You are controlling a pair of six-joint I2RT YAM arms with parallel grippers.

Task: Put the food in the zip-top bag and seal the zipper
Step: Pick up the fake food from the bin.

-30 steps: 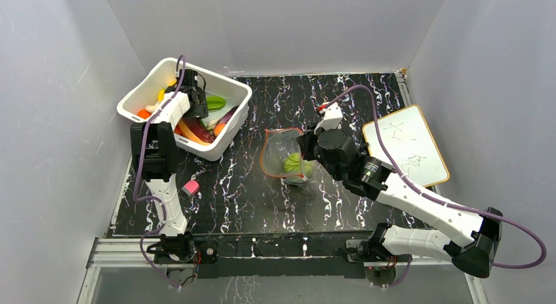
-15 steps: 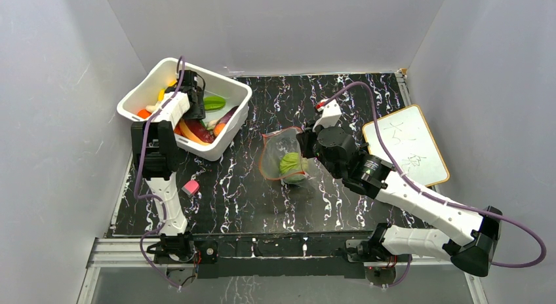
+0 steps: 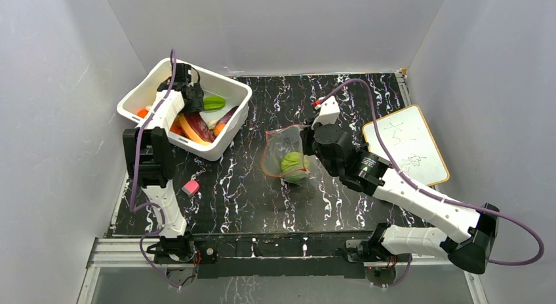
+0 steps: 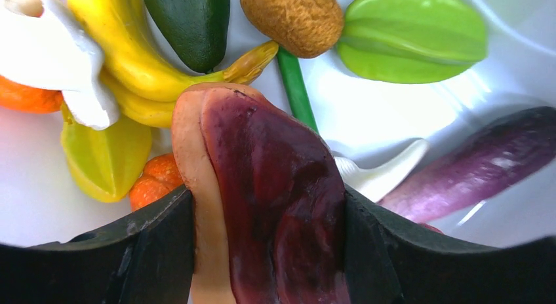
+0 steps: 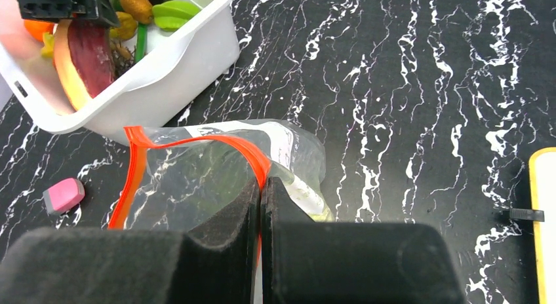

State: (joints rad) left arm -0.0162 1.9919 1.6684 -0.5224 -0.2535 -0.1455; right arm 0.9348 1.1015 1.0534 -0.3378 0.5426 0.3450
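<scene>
The white bin (image 3: 221,141) sits at the back left of the bench (image 3: 354,101). In it lie a yellow banana (image 4: 124,48), a green starfruit (image 4: 413,35), a brown piece (image 4: 295,19), a purple eggplant (image 4: 485,163) and small orange bits (image 4: 154,186). The left gripper (image 4: 262,265) grips a dark red piece (image 4: 275,186) with a pale edge, down inside the bin. The clear bag (image 5: 190,179) lies mid-bench with a green cabbage (image 3: 292,163) inside. The right gripper (image 5: 261,192) is pinched tight on the bag's red-orange zipper (image 5: 226,141). A pink block (image 3: 191,187) lies near the bin.
</scene>
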